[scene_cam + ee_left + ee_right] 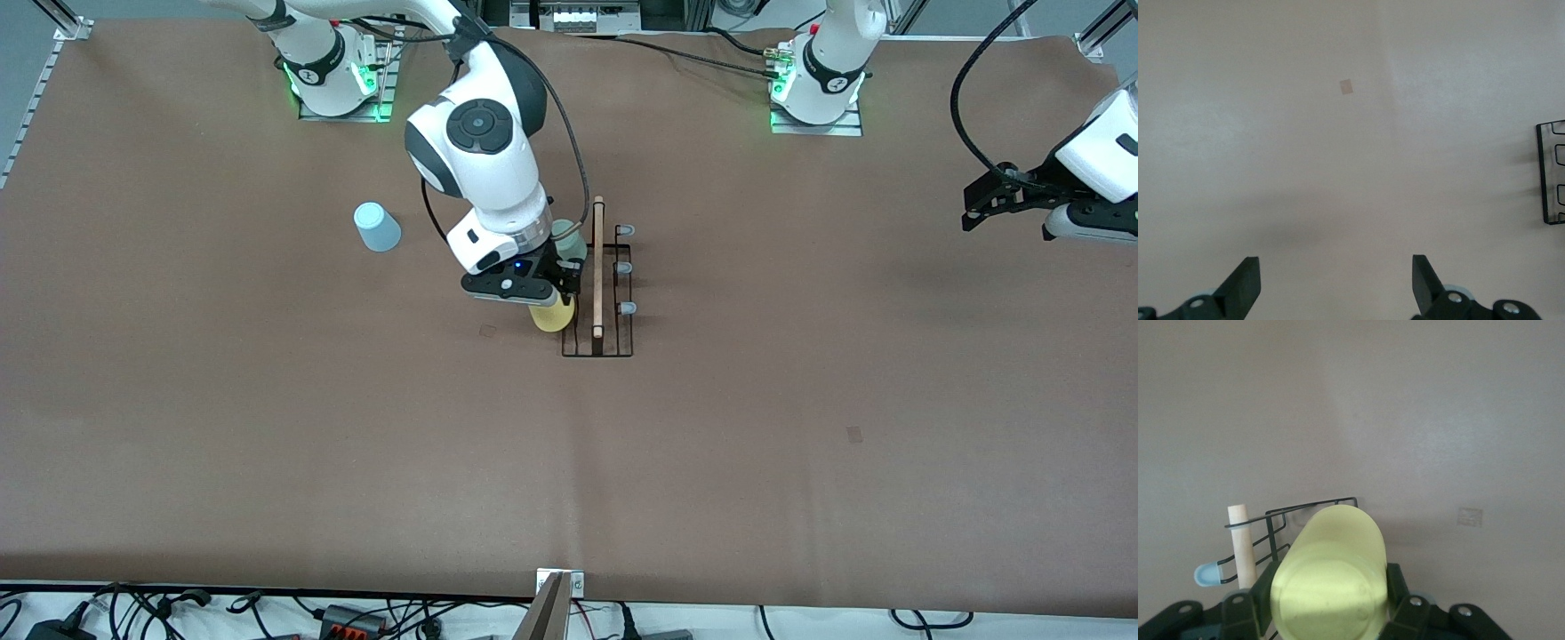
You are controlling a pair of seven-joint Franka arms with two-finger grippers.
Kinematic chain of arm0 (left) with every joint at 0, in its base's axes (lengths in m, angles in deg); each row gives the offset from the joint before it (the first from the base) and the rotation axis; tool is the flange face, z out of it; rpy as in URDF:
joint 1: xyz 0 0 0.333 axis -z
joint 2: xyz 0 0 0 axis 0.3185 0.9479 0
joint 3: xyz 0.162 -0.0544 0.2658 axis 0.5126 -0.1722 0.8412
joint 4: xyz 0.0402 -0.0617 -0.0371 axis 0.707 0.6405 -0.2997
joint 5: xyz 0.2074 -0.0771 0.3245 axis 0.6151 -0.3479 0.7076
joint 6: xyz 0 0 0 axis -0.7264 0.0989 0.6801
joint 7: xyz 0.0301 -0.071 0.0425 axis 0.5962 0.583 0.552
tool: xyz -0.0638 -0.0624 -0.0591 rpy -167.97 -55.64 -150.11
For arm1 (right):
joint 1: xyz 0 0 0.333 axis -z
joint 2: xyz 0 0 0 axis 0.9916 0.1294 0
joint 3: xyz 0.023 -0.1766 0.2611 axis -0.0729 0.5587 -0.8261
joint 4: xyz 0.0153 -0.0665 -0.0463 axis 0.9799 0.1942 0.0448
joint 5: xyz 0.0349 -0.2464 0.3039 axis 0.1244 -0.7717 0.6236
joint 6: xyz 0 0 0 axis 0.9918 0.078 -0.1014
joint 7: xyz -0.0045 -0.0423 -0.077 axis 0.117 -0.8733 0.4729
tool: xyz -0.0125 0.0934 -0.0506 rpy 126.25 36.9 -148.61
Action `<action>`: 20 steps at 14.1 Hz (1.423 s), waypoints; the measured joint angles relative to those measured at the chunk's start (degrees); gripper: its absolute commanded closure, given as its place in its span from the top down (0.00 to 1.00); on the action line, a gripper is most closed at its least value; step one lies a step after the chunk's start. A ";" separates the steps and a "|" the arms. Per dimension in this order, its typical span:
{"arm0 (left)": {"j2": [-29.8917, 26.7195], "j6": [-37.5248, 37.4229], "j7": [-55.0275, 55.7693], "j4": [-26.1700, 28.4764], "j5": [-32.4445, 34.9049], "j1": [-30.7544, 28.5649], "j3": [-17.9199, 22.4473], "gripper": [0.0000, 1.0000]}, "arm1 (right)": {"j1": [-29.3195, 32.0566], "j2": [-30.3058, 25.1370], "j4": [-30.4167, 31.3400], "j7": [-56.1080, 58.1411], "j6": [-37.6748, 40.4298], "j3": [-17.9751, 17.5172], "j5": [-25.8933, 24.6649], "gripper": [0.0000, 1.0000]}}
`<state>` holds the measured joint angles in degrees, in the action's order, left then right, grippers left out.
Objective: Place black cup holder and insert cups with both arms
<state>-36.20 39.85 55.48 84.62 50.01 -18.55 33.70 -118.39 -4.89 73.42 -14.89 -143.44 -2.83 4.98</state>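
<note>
Step in hand: loading cups onto the black cup holder, already standing on the table about mid-way between the two arm ends. Right pincer clamped on the yellow cup, held over the holder's side toward the right arm's end, at the peg row nearest the front camera. In the right wrist view, yellow cup seen base-on, squeezed between both fingers, tilted toward the holder. Whether already seated on a peg: cannot tell, peg hidden by the cup.

Pale green cup on the same side of the holder, at the row farthest from the camera, apparently already on its peg. Light blue cup on the table, well apart from the holder toward the right arm's end, mouth down, untouched.

Next, probably: settle yellow cup over its peg, release, lift off without dragging the wire frame; then fetch the blue cup.

Holder: thin black wire, pale wooden rod on top, three grey-blue pegs free on the left arm's side.

Left pincer waiting over bare table toward the left arm's end, fingers spread wide, holding nothing.
</note>
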 measured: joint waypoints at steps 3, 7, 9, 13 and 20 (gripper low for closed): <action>0.00 0.00 0.00 0.00 0.00 0.07 0.00 1.00 | -0.90 1.39 -0.01 -0.01 -2.18 0.01 -0.20 0.22; 0.00 0.00 0.00 0.00 0.00 0.17 0.00 1.00 | -1.21 3.74 -0.04 -0.02 -4.30 0.14 -1.66 1.00; 0.00 -0.16 0.00 0.00 0.00 0.18 0.00 1.00 | -1.21 4.05 -0.10 0.05 -4.68 0.46 -2.12 1.00; 0.00 -0.42 0.00 -0.02 -0.01 0.24 0.00 1.00 | -0.32 2.53 -1.88 1.65 -3.14 1.57 -2.37 1.00; 0.05 -0.88 -0.02 -0.42 -0.01 0.52 0.01 1.00 | 19.01 -13.43 -2.80 28.00 23.47 2.32 -2.24 1.00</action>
<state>-36.15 38.97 55.47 84.21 50.00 -18.03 33.71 -99.38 -18.32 70.62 13.12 -119.97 -0.51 2.74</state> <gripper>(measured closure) 0.000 0.000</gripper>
